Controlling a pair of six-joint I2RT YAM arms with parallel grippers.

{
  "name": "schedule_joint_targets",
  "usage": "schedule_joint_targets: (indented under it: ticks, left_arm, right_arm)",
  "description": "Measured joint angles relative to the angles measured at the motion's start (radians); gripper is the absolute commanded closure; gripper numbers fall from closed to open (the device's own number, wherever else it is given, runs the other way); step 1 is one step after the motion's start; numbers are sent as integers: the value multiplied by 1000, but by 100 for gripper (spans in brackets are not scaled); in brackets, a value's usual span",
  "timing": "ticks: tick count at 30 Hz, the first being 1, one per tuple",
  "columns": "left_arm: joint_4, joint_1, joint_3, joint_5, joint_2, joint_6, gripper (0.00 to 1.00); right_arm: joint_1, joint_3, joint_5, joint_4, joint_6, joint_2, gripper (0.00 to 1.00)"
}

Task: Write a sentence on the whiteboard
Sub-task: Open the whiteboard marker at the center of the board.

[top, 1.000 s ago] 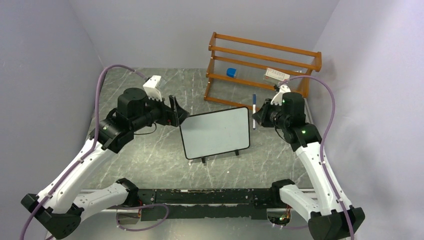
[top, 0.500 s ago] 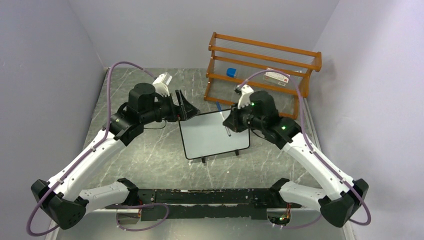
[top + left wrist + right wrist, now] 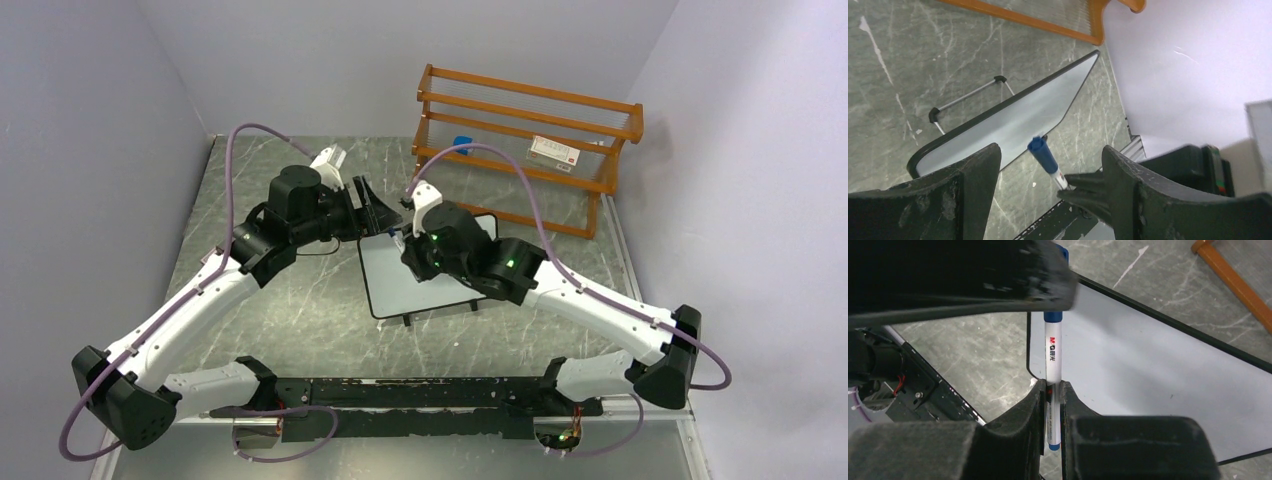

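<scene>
From above, your right gripper [image 3: 405, 245] is swinging left across the whiteboard [image 3: 388, 283], which is standing mid-table before the orange rack [image 3: 530, 110], and it is meeting your left gripper [image 3: 385, 215] at the board's top-left corner. Your left wrist is showing what that view hides: its own fingers spread wide around the marker [image 3: 1045, 159]'s blue cap. Your right wrist is showing fingers clamped on the marker's white barrel.
</scene>
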Motion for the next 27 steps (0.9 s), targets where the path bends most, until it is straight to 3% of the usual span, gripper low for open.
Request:
schedule_joint_targets:
  ticks: [5, 11, 21, 24, 26, 27]
  left_arm:
    - [-5, -1, -6, -44, -1, -5, 31]
    - [-10, -1, -31, -76, -27, -26, 53]
    - [8, -2, -53, -72, -33, -58, 64]
    - [11, -2, -53, -64, -32, -66, 77]
    - [18, -2, -57, -59, -32, -75, 93]
    - [26, -2, -58, -56, -32, -83, 95]
  right_arm:
    - [78, 31, 100, 13, -3, 37, 100]
    - [109, 31, 170, 19, -8, 40, 100]
    - [116, 31, 198, 47, -23, 45, 100]
    - [120, 31, 201, 55, -27, 49, 100]
    - [122, 31, 202, 61, -31, 50, 100]
    - [122, 29, 202, 66, -31, 51, 100]
